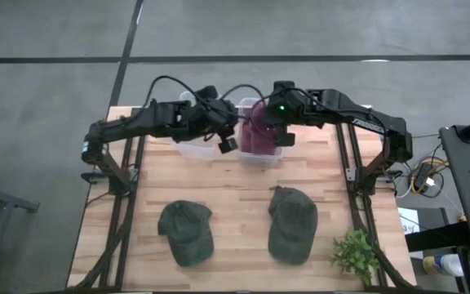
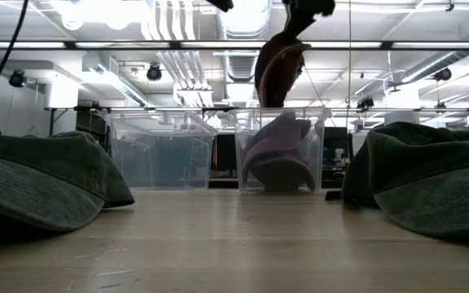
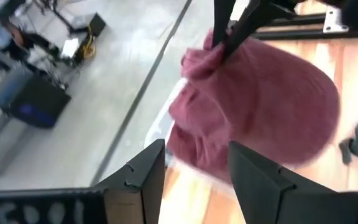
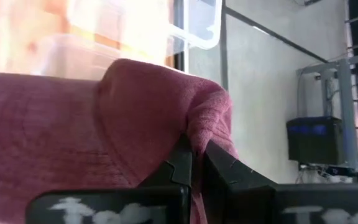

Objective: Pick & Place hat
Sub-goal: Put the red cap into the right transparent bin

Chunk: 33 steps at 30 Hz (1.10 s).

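A maroon hat (image 1: 258,135) hangs over the right one of two clear bins (image 1: 269,160) at the table's far side. My right gripper (image 1: 264,117) is shut on it. In the low view the maroon hat (image 2: 279,69) hangs above the bin's rim, and a paler purple hat (image 2: 279,155) lies inside the bin. My left gripper (image 3: 194,165) stands open just left of the maroon hat (image 3: 260,106), with nothing between its fingers. Two green hats (image 1: 186,231) (image 1: 290,224) rest crown up on the near half of the table. My right gripper pinches a bunched fold of the maroon hat's cloth (image 4: 205,118) between its two fingers, near the hat's upper edge (image 3: 211,50). The fingers slant down from the table's right side. The hat hangs slack below them, clear of the bin.
The left clear bin (image 2: 161,150) stands empty beside the right one. A green plant (image 1: 356,255) sits at the table's near right corner. The wood between the two green hats and the bins is bare.
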{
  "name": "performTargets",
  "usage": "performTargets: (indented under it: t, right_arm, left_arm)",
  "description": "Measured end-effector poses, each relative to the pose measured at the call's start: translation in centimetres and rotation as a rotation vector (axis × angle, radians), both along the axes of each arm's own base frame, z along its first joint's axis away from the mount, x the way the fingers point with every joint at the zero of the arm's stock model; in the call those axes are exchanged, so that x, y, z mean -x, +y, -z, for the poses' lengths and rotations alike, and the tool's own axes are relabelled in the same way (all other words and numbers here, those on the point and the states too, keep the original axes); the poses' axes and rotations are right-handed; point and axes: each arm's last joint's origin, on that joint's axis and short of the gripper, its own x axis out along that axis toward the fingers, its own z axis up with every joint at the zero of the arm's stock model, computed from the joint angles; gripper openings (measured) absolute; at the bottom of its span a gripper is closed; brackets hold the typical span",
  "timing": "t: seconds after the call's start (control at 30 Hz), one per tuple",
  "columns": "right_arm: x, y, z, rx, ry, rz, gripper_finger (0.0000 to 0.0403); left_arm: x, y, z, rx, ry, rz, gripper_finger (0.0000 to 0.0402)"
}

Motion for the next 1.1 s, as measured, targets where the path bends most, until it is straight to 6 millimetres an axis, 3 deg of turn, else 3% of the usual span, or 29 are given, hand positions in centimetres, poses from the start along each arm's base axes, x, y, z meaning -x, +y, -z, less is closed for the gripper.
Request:
performTargets:
  t: [0.27, 0.53, 0.9, 1.1]
  right_arm:
    - [-0.8, -3.5, 2.7, 0.010, -0.041, -0.019, 0.0008]
    - [-0.3, -6.8, 6.9, -0.061, -0.030, -0.041, 0.0008]
    - [0.7, -7.9, 11.7, -0.156, 0.041, -0.076, 0.0008]
    - [1.7, -8.8, 13.3, -0.186, 0.075, -0.033, 0.0008]
  left_arm:
    - [4.2, -0.4, -0.6, 0.145, 0.029, -0.118, 0.0167]
    - [6.7, -1.0, 0.2, 0.224, 0.044, -0.186, 0.0167]
    - [7.6, -1.1, 3.7, 0.282, 0.056, -0.253, 0.0167]
    - [7.6, -1.1, 5.3, 0.286, 0.056, -0.259, 0.0167]
